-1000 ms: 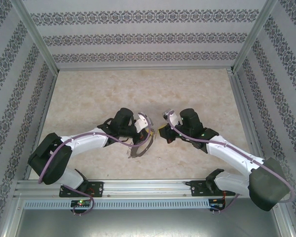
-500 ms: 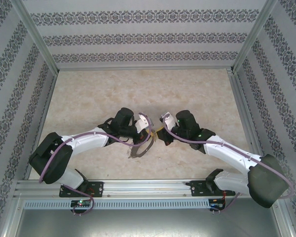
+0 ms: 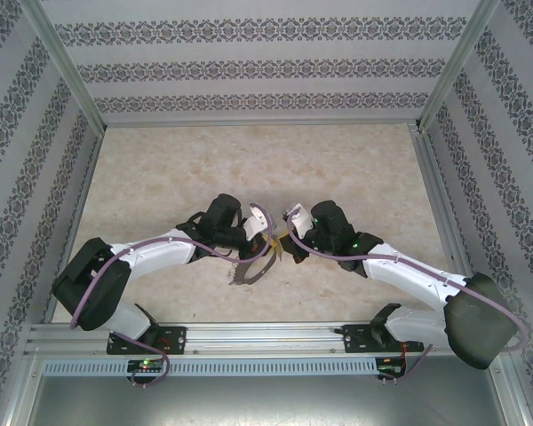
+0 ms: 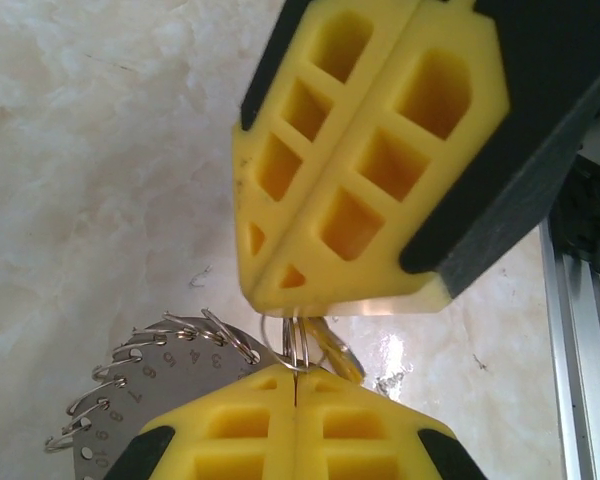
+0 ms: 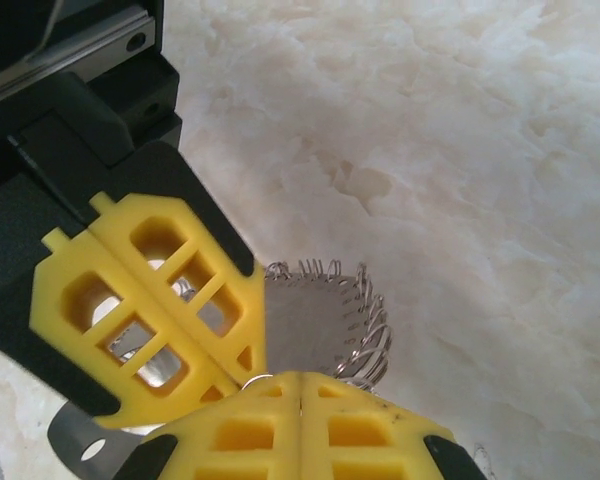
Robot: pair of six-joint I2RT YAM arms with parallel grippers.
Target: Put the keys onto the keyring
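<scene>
Left fingers: pressed closed, pinching a thin wire loop at the rim of the keyring.
Right fingers: closed too, tip to tip with the left pair. They seem to pinch the key, a small brassy-yellow bit that is mostly hidden.
Keyring: silvery numbered plate fringed with small loops, slung beside and below the left fingers. Cannot tell if it rests on the counter.
Handling: light, stiff, slick metal. Loops are thin and springy, likely to twist. Best to hold the key by its head, blade free.
Risk: plate swinging or key slipping while threading.
Surroundings: pale marbled counter, patterned walls.
</scene>
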